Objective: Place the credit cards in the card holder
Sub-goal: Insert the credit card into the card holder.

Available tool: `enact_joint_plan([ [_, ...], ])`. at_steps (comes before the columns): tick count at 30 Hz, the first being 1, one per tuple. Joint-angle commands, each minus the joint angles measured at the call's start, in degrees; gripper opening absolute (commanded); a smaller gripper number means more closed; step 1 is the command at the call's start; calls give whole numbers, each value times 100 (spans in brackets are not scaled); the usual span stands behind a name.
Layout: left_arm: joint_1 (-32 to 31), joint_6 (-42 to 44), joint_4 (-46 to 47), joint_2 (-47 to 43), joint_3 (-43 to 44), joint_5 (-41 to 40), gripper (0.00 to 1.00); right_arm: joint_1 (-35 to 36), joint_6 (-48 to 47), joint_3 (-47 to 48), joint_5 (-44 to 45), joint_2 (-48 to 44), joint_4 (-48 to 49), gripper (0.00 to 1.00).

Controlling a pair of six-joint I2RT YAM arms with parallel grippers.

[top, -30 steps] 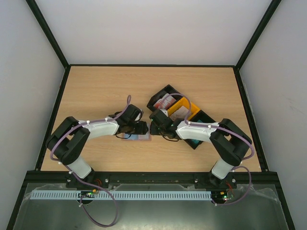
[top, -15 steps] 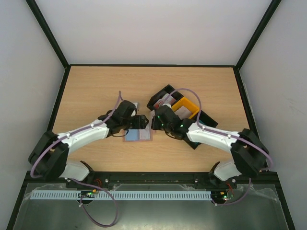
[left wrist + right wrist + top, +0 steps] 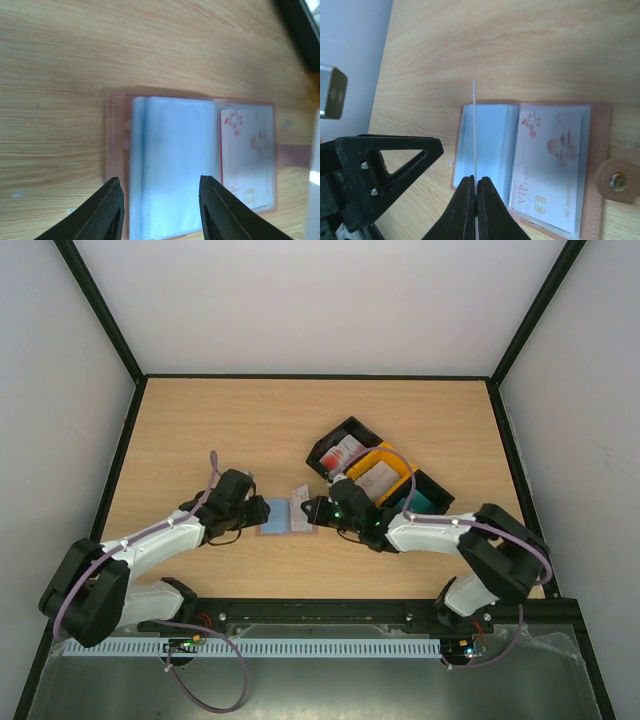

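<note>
The card holder point(image 3: 281, 518) lies open on the table, its blue sleeves up. In the left wrist view the card holder point(image 3: 175, 160) has a white card with red marks point(image 3: 247, 155) in its right pocket. My left gripper point(image 3: 162, 202) is open and empty, its jaws on either side of the holder's near left half. My right gripper point(image 3: 475, 181) is shut on a thin white card point(image 3: 474, 130), held edge-on above the holder's point(image 3: 485, 145) right pocket. From above, that card point(image 3: 298, 497) stands at the holder's right end, ahead of my right gripper point(image 3: 307, 508).
A black tray point(image 3: 331, 446) with white and red cards, a yellow tray point(image 3: 392, 461) with pale cards and a black tray point(image 3: 432, 484) with a teal card stand in a diagonal row to the right of the holder. My left gripper point(image 3: 262, 512) is at the holder's left edge.
My left gripper has drawn back leftward and up, off the holder's middle. My right gripper has moved up and left with the white card, over the holder's right end.
</note>
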Motion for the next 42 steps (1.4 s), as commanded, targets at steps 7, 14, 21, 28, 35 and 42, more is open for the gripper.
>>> enact_joint_plan([
  [7,92,90,30,304,-122,138,51,114,962,-220,-205,1055,1728,2],
  [14,93,143,85,506,-178,170,62,115,1013,-239,-53,1413,1880,2],
  [21,98,165,183,645,-270,141,56,115,1039,-257,-40,1762,2106,2],
  [28,92,102,317,870,-298,148,46,114,1144,-418,-94,1952,2404,2],
  [35,92,110,283,1058,-293,163,40,108,1386,-583,-335,2056,2984,2],
  [42,84,-9,514,1067,-477,337,40,112,1655,-507,-378,2385,3170,2],
])
